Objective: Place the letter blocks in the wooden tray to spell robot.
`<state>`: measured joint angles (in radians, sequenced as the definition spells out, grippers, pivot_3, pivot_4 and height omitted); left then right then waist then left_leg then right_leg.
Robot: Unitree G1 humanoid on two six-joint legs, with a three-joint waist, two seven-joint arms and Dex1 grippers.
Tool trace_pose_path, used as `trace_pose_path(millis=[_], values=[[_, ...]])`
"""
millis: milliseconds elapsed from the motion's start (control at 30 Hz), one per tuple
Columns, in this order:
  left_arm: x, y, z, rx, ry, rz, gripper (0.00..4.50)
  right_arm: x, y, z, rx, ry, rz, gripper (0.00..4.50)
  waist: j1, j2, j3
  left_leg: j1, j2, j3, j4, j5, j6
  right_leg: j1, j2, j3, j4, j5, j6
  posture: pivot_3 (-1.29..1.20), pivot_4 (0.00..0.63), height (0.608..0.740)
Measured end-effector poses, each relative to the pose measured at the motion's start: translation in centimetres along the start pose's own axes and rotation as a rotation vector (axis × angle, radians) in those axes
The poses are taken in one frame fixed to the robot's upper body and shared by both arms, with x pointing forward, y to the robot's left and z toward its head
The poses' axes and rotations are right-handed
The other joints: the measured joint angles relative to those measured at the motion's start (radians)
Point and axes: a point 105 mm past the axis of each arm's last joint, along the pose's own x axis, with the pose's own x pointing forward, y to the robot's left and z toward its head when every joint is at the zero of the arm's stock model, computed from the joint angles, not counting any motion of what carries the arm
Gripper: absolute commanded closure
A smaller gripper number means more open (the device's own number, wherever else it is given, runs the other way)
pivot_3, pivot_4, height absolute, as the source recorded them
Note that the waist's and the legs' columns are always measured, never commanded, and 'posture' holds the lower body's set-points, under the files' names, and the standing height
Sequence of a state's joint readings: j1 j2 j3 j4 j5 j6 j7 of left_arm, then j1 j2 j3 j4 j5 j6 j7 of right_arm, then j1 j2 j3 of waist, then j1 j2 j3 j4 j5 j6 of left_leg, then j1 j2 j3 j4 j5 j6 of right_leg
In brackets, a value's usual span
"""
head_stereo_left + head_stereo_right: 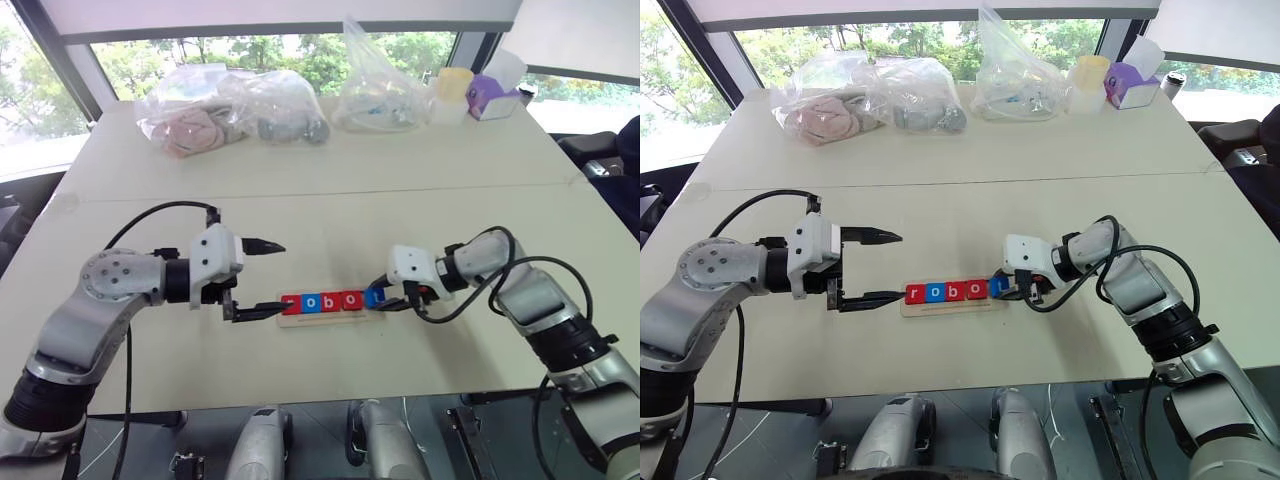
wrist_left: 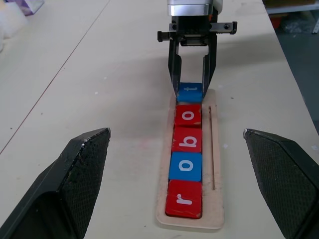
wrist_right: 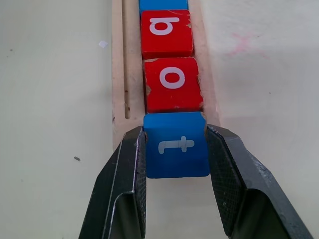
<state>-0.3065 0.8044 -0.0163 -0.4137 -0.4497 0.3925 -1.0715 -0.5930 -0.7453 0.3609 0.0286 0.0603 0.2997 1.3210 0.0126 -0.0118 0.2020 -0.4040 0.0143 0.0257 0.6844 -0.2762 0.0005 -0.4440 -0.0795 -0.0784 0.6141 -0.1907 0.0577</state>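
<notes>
At the tray's right end, the right tool (image 3: 175, 149) is clenched on the blue t block (image 3: 176, 145), one black finger (image 3: 127, 184) pressed to each side of it. That block sits at the end of the tray (image 2: 217, 164), its edge just against the red o block (image 3: 173, 84) next to it; whether it lies flat on the wood or is lifted a little, I cannot tell.

Beyond the red o comes the red b block (image 2: 187, 140), then a blue o block (image 2: 185, 167), then the red r block (image 2: 184, 199) at the tray's left end. All five line up along one side of the tray and read r, o, b, o, t from left to right.

Over at that left end, the left tool (image 1: 880, 267) is released, its fingers spread wide and holding nothing. Both fingertips are up off the table (image 1: 330, 200), at about the same height.

Far across the table, by the window, lie clear plastic bags (image 1: 235, 110), a yellow cup (image 1: 452, 92) and a purple tissue box (image 1: 493, 98).
</notes>
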Motion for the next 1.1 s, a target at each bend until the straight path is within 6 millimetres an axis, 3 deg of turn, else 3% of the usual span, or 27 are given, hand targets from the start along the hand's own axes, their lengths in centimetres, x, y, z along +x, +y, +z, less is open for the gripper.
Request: trace_pose_path(millis=[1000, 1100], values=[[0.26, 0.06, 0.44, 0.000, -0.018, 0.022, 0.00, 0.57, -0.18, 0.33, 0.026, 0.012, 0.029, 3.36, 0.000, 0.000, 0.000, 0.000, 0.000, 0.000, 0.000, 0.000, 0.000, 0.000, 0.000, 0.000, 0.000, 0.000, 0.000, 0.00, 0.150, 0.740], [0.26, 0.08, 0.46, 0.001, -0.018, 0.022, 0.00, 0.63, -0.17, 0.31, 0.037, 0.011, 0.030, 1.99, 0.000, 0.000, 0.000, 0.000, 0.000, 0.000, 0.000, 0.000, 0.000, 0.000, 0.000, 0.000, 0.000, 0.000, 0.000, 0.00, 0.150, 0.740]])
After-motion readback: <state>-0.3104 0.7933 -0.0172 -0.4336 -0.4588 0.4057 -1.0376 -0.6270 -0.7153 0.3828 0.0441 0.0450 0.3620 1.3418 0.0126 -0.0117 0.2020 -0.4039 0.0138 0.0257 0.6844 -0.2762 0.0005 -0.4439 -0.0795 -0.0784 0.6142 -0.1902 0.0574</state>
